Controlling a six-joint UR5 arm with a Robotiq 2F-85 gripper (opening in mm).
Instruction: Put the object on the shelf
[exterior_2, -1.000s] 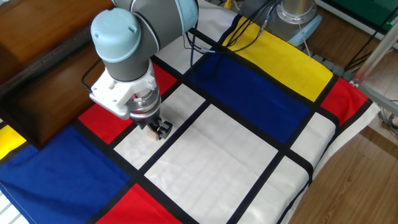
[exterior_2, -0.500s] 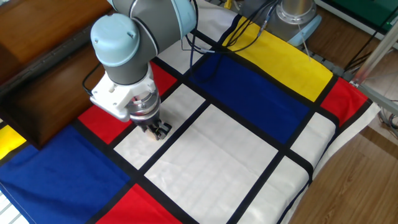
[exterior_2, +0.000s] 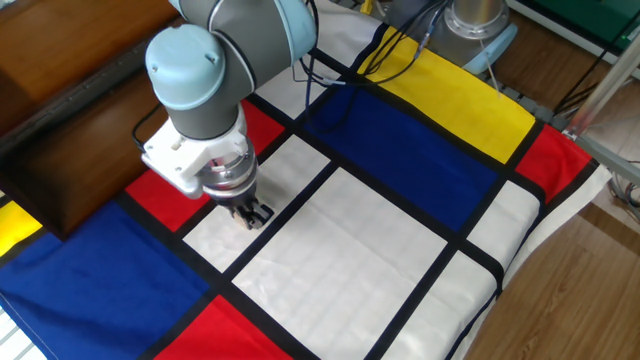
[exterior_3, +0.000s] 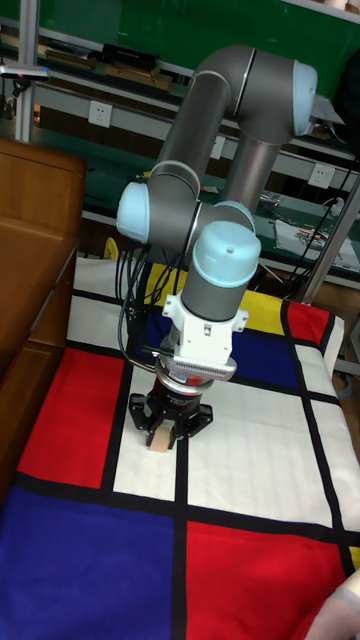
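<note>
Cloth (exterior_2: 400, 250) in flat blocks of red, blue, yellow and white, split by black bands, is covering the table (exterior_2: 590, 290), and its weave is looking smooth with faint fold lines across the white panels. Along the cloth's left edge the shelf (exterior_2: 70, 90) is standing: dark brown wood, flat boards, an upright side panel, a slight sheen on the top board. The arm (exterior_3: 235, 120) is showing matte grey tubes and rounded pale blue joint caps.

Down on a white panel of the cloth, just right of a red block beside the shelf, the hand (exterior_2: 251, 214) is pointing straight at the cloth with its two black fingers drawn in close. Between them in the tall fixed view the object (exterior_3: 159, 439) is sitting, a small plain cube of pale beige wood with square edges, its lower face seeming to be at the cloth or barely above it. The fingers are pressing its sides, so the hand is clenching around the cube; in the fixed view the cube is mostly hidden behind the fingers.

Right of the hand the large white panel is lying bare, and the cloth's far right edge is hanging over the table rim. Toward the shelf, only the red block is separating the hand from the wood.
</note>
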